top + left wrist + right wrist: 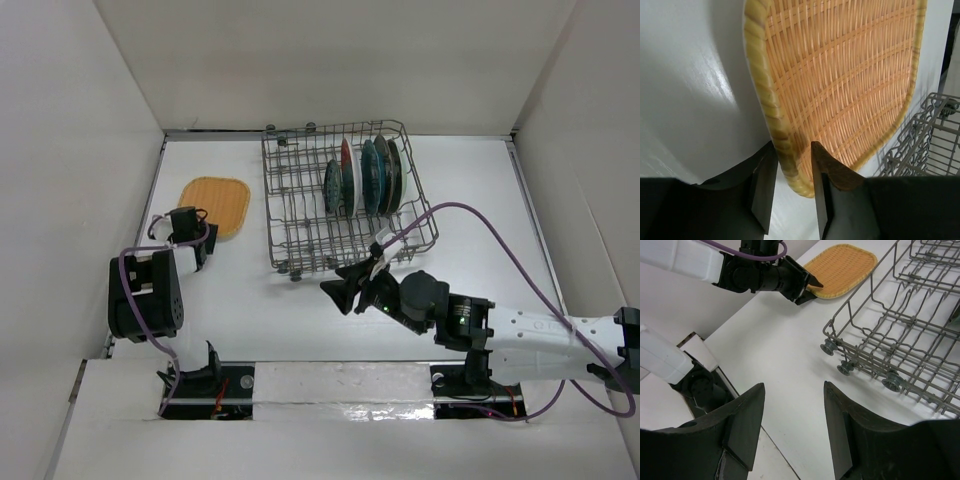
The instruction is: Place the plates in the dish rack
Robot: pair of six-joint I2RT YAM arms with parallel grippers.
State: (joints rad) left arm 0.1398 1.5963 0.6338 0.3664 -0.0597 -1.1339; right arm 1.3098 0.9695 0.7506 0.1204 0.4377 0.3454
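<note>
Though hidden from above, the near rim of the orange plate [840,90], left of the dish rack [268,200], is seen clamped in the left gripper [792,165]; the right gripper [793,390] is held apart near the rack, where several plates [365,178] stand.

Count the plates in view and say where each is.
At least 7. In the dish rack stand the mint-green plate, red plate, white plate, teal plates and grey-brown plate; the orange plate lies left of it, rim between the fingers of the left gripper.
</note>
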